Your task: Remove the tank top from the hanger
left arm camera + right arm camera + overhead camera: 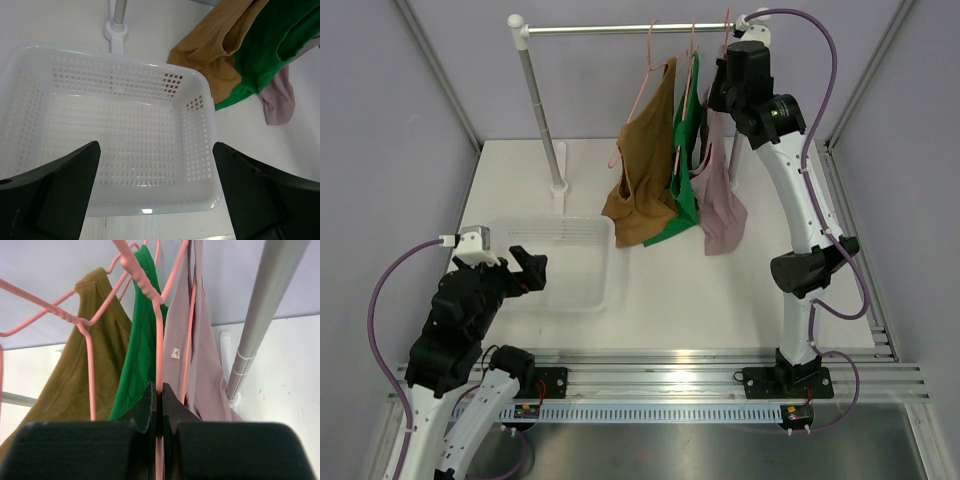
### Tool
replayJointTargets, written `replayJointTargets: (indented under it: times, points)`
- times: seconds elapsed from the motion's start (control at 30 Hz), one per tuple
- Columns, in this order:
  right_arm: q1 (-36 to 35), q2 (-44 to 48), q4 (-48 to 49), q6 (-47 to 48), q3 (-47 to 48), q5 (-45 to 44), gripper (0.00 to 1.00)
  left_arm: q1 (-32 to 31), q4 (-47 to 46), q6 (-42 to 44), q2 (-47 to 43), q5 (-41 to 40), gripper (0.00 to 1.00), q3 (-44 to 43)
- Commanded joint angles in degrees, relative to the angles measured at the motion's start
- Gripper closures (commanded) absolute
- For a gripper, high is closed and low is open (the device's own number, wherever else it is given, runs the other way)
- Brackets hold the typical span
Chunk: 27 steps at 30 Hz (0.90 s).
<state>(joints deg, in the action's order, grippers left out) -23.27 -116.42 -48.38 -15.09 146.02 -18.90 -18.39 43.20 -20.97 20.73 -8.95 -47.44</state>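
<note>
Three tank tops (686,130) hung on rail (600,29); none removed, removal all left. Right fingers (147,412) clamped on pink hanger (159,355). Left fingers (65,185) apart above basket (192,145).

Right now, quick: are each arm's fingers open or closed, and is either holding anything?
Left fingers: open, holding nothing.
Right fingers: closed on a pink hanger.

A white perforated basket (575,270) sits on the bench (720,290), just in front of the clothes rack's post (542,110).
</note>
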Motion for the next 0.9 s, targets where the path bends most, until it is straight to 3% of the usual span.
replayJointTargets:
  times: [0.0,0.2,0.5,0.67,0.77,0.87]
  points:
    - [-0.3,7.3,4.2,2.0,3.6,-1.3,1.0,-0.2,-2.9,0.1,-0.6,1.0,0.01,0.1]
    - [-0.3,12.7,2.1,1.3,-0.2,0.7,1.0,-0.2,-2.9,0.1,-0.6,0.8,0.01,0.0]
    - [-0.3,31.4,-1.5,2.0,-22.0,7.6,1.0,-0.2,-3.7,1.1,0.7,3.3,0.01,-0.8]
    - [-0.3,45.3,-5.5,1.9,-35.1,15.6,1.0,-0.2,-5.6,-0.6,3.7,8.4,0.01,-2.3]
    - [-0.3,54.1,-6.8,1.5,-43.3,25.1,1.0,-0.2,-9.5,-4.1,7.3,16.0,0.01,-5.3]
    - [-0.3,62.3,-8.3,1.1,-49.8,28.8,1.0,-0.6,-15.2,-5.9,12.1,22.4,0.01,-7.2]
